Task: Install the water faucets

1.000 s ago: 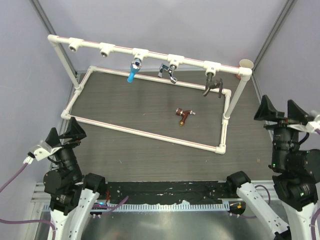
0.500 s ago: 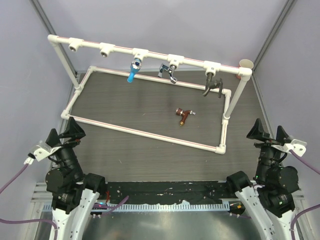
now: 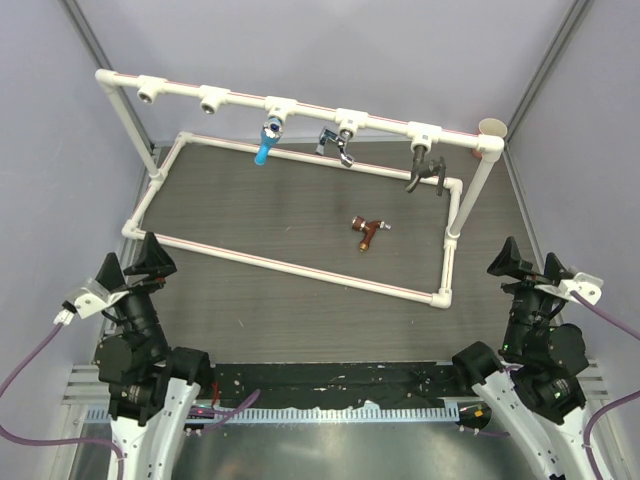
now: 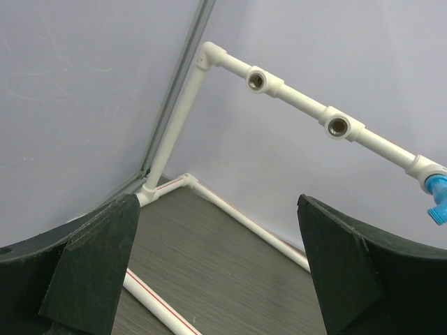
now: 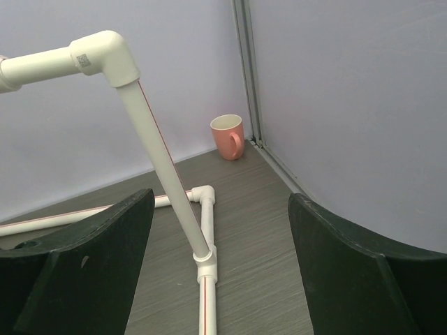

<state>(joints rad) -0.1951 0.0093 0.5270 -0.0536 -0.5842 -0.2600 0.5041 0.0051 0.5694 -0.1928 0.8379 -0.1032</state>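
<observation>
Overhead view, read from left to right. At the near left edge we see the left gripper (image 3: 130, 262) raised above the dark wood-grain table (image 3: 280, 300), its jaws spread wide with nothing between them. Its wrist view looks past both fingers (image 4: 91, 258) to the far left corner of the white pipe frame (image 3: 300, 265).

On the raised top rail (image 3: 310, 104) we find two vacant tee sockets (image 3: 150, 92) at the left end, whose threaded inserts show in the left wrist view (image 4: 258, 82).

Next along the rail hang three water faucets:
- the blue-handled faucet (image 3: 266, 140), of which only a sliver shows in the left wrist view (image 4: 438, 199);
- the silver faucet (image 3: 337, 145);
- the dark grey lever faucet (image 3: 425, 170), farther right.

The copper faucet (image 3: 368, 231) lies loose on the table inside the frame's floor rectangle, apart from every socket and well apart from both grippers.

In the far right corner stands a pink mug (image 5: 228, 137), just behind the frame's right upright post (image 5: 160, 160).

At the near right edge we see the right gripper (image 3: 528, 263), outside the frame, with its jaws parted and nothing between them.
</observation>
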